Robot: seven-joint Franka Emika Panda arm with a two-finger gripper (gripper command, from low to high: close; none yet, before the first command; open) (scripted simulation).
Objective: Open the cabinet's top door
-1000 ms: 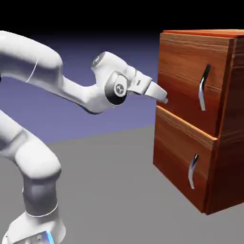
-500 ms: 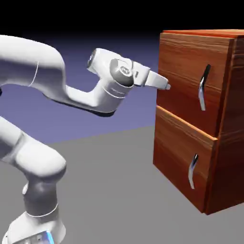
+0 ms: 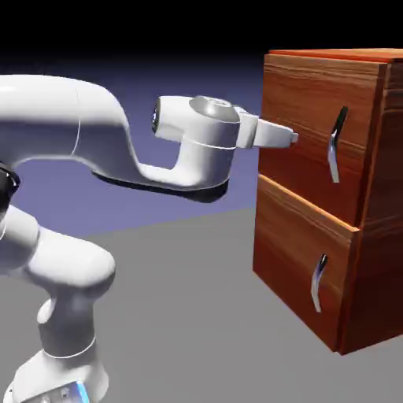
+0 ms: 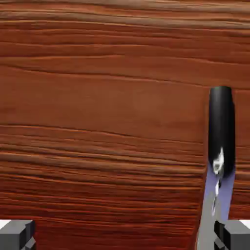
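A grey tabletop (image 3: 181, 299) carries the boxy reddish-brown wood-grain cabinet (image 3: 330, 189) at the exterior view's right. Its top door (image 3: 311, 130) sits shut. The white two-finger gripper (image 3: 290, 135) is held level, fingers spread wide, empty. The hand view shows the bent dark-and-silver handle (image 4: 219, 161) beside one fingertip (image 4: 239, 234).

The flat, plain grey counter (image 3: 197, 315) fills the lower part of the exterior view. Two things stand directly on it. The boxy reddish-brown wood-grain cabinet (image 3: 303, 228) with two stacked front panels stands upright at the right side, and its bottom edge rests on the grey surface. The white base of the robot arm (image 3: 59, 370) stands at the lower left corner. These two are well apart, with bare grey surface between them. The hand view shows only wood grain and a handle, no counter.
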